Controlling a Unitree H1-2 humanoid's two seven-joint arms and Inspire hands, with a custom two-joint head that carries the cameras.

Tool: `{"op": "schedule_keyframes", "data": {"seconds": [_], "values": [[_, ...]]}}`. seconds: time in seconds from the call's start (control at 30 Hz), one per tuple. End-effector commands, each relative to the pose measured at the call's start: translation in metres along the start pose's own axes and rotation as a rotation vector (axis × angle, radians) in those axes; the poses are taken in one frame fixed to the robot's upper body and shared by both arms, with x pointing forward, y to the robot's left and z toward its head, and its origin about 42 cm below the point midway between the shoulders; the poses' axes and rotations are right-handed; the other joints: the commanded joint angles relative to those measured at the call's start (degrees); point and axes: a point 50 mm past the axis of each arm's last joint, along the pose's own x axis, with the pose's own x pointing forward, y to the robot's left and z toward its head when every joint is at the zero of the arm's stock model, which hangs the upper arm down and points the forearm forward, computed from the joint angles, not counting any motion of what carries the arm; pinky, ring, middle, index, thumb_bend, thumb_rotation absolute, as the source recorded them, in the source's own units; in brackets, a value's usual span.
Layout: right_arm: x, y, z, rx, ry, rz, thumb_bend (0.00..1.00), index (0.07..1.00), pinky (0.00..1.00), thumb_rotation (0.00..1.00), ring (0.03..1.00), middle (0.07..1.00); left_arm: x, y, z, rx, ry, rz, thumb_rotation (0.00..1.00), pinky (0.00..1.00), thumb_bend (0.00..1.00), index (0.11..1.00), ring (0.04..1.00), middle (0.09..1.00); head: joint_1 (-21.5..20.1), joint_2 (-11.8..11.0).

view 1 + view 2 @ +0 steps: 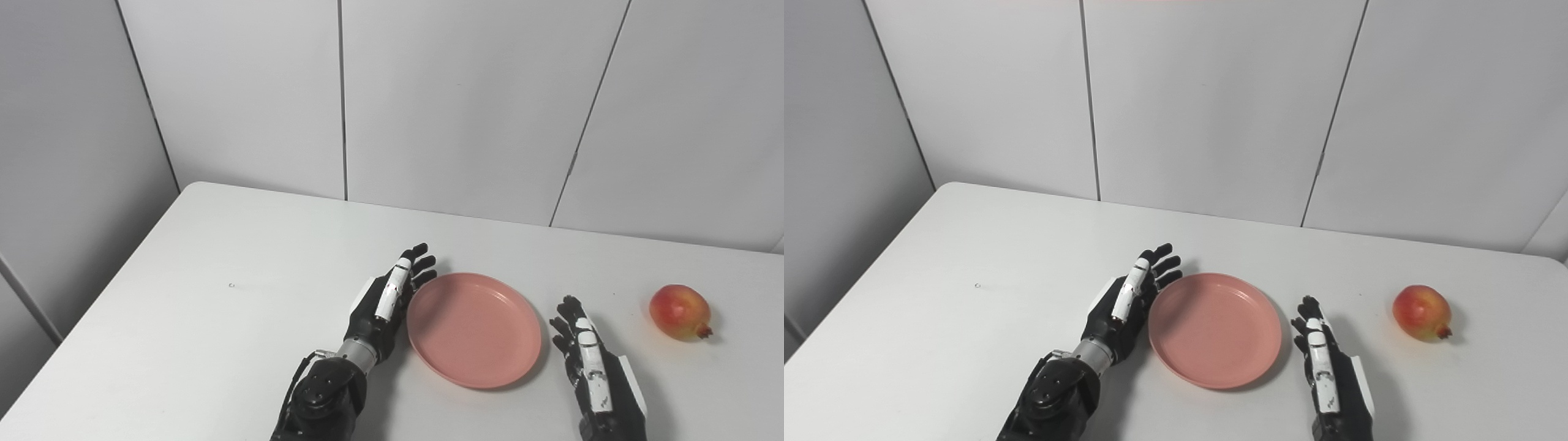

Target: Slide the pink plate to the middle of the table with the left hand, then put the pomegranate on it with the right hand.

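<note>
Nearest, right hand [591, 367]: glossy black and white, fingers straight and apart, empty. Left hand [387, 300] likewise spread, edge-on against smooth round pink plate [474, 327], mid-desk [214, 306], matte white. Beyond right hand, well apart: rounded red-yellow pomegranate [680, 312].

No legible text

Nothing readable stands on the pink plate [473, 329], the pomegranate [680, 312], or the tabletop [202, 318].

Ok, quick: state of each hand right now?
Left hand: open, fingers against the rim of the round pink plate, holding nothing.
Right hand: open, holding nothing.
</note>
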Motion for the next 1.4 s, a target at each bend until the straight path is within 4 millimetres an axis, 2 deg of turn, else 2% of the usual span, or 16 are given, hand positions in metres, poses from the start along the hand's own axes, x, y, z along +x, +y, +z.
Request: {"op": "schedule_keyframes", "data": {"seconds": [0.0, 0.3, 0.63, 0.93, 1.2, 1.37], "values": [[0.006, 0.006, 0.017, 0.003, -0.085, 0.008, 0.29, 0.947, 0.97, 1.00, 0.951, 0.954, 0.002, -0.008, 0.007, -0.003, -0.018, -0.034, 1.00, 0.91, 0.44, 0.907, 0.908, 0.920, -0.3, 0.1], [0.008, 0.010, 0.018, -0.009, -0.096, 0.003, 0.30, 0.944, 0.97, 1.00, 0.948, 0.953, -0.001, 0.001, 0.006, 0.006, -0.038, -0.016, 1.00, 0.93, 0.44, 0.908, 0.909, 0.926, -2.9, 0.5], [0.012, 0.018, 0.019, -0.010, -0.098, 0.001, 0.30, 0.949, 0.96, 1.00, 0.946, 0.955, -0.008, 0.016, 0.003, 0.012, -0.056, 0.003, 1.00, 0.95, 0.44, 0.919, 0.926, 0.936, -9.5, 0.4], [0.017, 0.026, 0.018, -0.034, -0.105, -0.002, 0.31, 0.950, 0.96, 1.00, 0.950, 0.958, -0.014, 0.027, 0.006, -0.009, -0.074, 0.014, 1.00, 0.94, 0.41, 0.924, 0.928, 0.943, -15.1, 0.2], [0.020, 0.028, 0.021, -0.025, -0.117, -0.022, 0.33, 0.948, 0.98, 1.00, 0.951, 0.956, -0.017, 0.035, 0.003, -0.030, -0.071, 0.026, 1.00, 0.94, 0.41, 0.922, 0.928, 0.941, -20.3, -0.7], [0.020, 0.025, 0.028, -0.098, -0.130, -0.049, 0.33, 0.935, 0.93, 1.00, 0.929, 0.943, -0.018, 0.040, 0.001, -0.041, -0.073, 0.022, 1.00, 0.96, 0.41, 0.928, 0.939, 0.949, -22.6, -1.4]]}}
